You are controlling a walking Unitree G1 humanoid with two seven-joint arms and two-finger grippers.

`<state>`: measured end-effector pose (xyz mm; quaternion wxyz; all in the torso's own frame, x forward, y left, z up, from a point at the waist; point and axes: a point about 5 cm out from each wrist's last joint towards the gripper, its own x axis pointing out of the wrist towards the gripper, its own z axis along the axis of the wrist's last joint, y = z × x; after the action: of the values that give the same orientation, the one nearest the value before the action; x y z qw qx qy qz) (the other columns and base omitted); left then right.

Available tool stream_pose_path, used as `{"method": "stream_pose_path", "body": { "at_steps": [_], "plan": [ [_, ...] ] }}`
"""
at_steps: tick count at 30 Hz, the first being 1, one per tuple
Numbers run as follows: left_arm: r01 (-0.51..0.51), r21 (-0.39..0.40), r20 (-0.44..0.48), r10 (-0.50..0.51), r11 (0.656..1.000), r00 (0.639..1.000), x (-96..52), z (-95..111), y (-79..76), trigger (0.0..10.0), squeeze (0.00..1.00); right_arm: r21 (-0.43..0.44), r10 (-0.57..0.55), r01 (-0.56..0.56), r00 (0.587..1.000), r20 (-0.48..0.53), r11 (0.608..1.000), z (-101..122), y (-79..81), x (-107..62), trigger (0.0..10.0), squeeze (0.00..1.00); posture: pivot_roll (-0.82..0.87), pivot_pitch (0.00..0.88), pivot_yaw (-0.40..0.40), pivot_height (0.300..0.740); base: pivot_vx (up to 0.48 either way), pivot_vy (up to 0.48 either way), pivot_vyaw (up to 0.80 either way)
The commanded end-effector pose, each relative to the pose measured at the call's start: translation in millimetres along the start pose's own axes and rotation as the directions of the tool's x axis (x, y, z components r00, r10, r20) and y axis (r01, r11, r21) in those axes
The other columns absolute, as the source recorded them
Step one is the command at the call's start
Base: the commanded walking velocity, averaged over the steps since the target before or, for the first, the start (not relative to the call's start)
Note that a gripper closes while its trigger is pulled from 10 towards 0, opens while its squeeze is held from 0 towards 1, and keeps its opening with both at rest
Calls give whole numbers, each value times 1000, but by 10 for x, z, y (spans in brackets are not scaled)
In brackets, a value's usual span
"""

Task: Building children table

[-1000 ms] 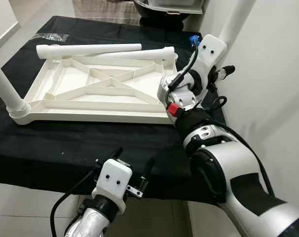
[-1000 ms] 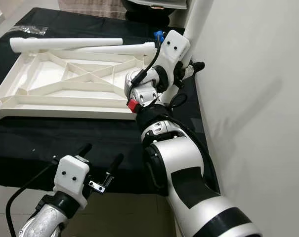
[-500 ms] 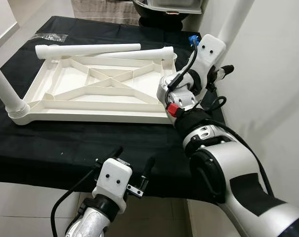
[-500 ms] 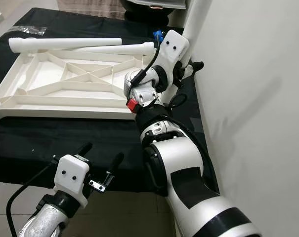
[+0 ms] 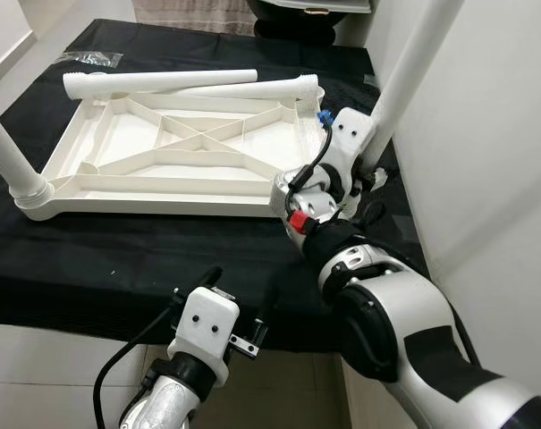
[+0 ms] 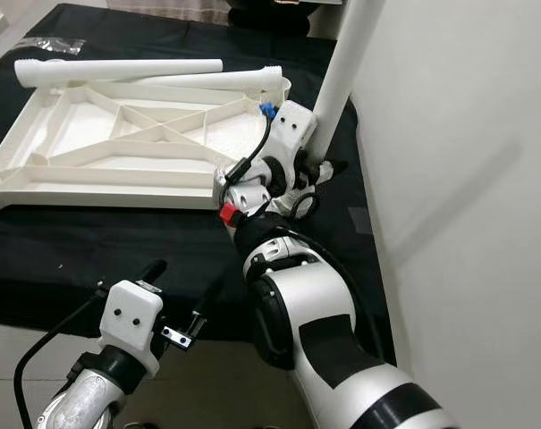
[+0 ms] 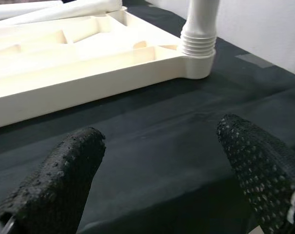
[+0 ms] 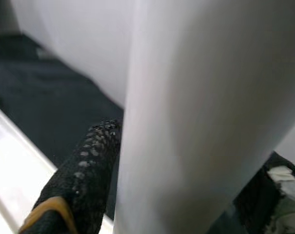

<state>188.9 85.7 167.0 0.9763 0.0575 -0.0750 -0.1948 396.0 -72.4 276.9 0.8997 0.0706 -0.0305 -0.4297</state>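
We had the right gripper [image 8: 186, 161] clamped low on the leg [image 5: 411, 67], likely light, stiff, slick plastic; left gripper [image 7: 157, 161] open, empty.

From up at the robot's head, the two eye views look forward and steeply down at the same black cloth [image 5: 118, 259] and white tabletop [image 5: 172, 147] lying upside down, the right eye's picture shifted a little sideways. The left wrist camera sits low at the cloth's near edge, looking along its two fingers [image 7: 54, 185] toward the tabletop's corner and the upright leg [image 7: 200, 29]. The right wrist camera is pressed very close to that same leg [image 8: 201, 112].
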Motion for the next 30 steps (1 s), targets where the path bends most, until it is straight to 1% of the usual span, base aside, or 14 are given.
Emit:
{"method": "stream_pose_path", "body": {
  "at_steps": [1, 6, 8, 12, 14, 16, 17, 20, 25, 29, 30],
  "plan": [
    [3, -3, -19, -3, 1000, 1000, -10, -38, -12, 10000, 0, 11, -5, 4, 1000, 19, 1000, 23, 5, -16, 10000, 0, 118, 201, -122, 740, 0, 0, 0],
    [4, -3, -20, -4, 1000, 1000, -5, -45, -12, 10000, 0, 22, 6, -6, 1000, 26, 1000, 52, 31, -59, 10000, 0, 116, 202, -121, 740, 0, 0, 0],
    [4, -4, -20, -4, 1000, 1000, -2, -46, -12, 10000, 0, 32, 31, -31, 999, 14, 999, 40, 57, -100, 10000, 0, 116, 201, -121, 740, 0, 0, 0],
    [3, -6, -22, -3, 1000, 1000, 3, -57, -10, 10000, 0, 25, 84, -85, 996, 41, 996, 14, 94, -169, 10000, 0, 113, 199, -119, 740, 0, 0, 0],
    [3, -7, -22, -3, 1000, 1000, 6, -60, -7, 10000, 0, 17, 93, -94, 995, 44, 995, -31, 92, -189, 10000, 0, 111, 201, -119, 740, 0, 0, 0],
    [3, -8, -22, -3, 1000, 1000, 6, -60, -6, 10000, 0, 11, 93, -94, 994, 50, 996, -50, 87, -194, 10000, 0, 111, 201, -119, 740, 0, 0, 0],
    [3, -8, -23, -4, 1000, 1000, 6, -60, -6, 10000, 0, -4, 96, -96, 993, 64, 995, -94, 72, -199, 10000, 0, 111, 201, -119, 740, 0, 0, 0],
    [4, -8, -24, -4, 1000, 1000, 10, -65, -2, 10000, 0, -18, 96, -94, 992, 84, 995, -110, 63, -201, 10000, 0, 108, 202, -115, 740, 0, 0, 0],
    [1, -8, -25, -1, 1000, 1000, 12, -67, 7, 10000, 0, -16, 108, -107, 992, 65, 994, -175, 42, -198, 10000, 0, 105, 203, -112, 740, 0, 0, 0],
    [0, -7, -25, -1, 1000, 1000, 11, -69, 12, 10000, 0, -12, 124, -123, 989, 83, 992, -198, 27, -198, 10000, 0, 104, 200, -109, 740, 0, 0, 0],
    [0, -7, -25, 0, 1000, 1000, 11, -69, 14, 10000, 0, -6, 143, -143, 986, 87, 990, -206, 29, -204, 10000, 0, 104, 200, -109, 740, 0, 0, 0]
  ]
}}
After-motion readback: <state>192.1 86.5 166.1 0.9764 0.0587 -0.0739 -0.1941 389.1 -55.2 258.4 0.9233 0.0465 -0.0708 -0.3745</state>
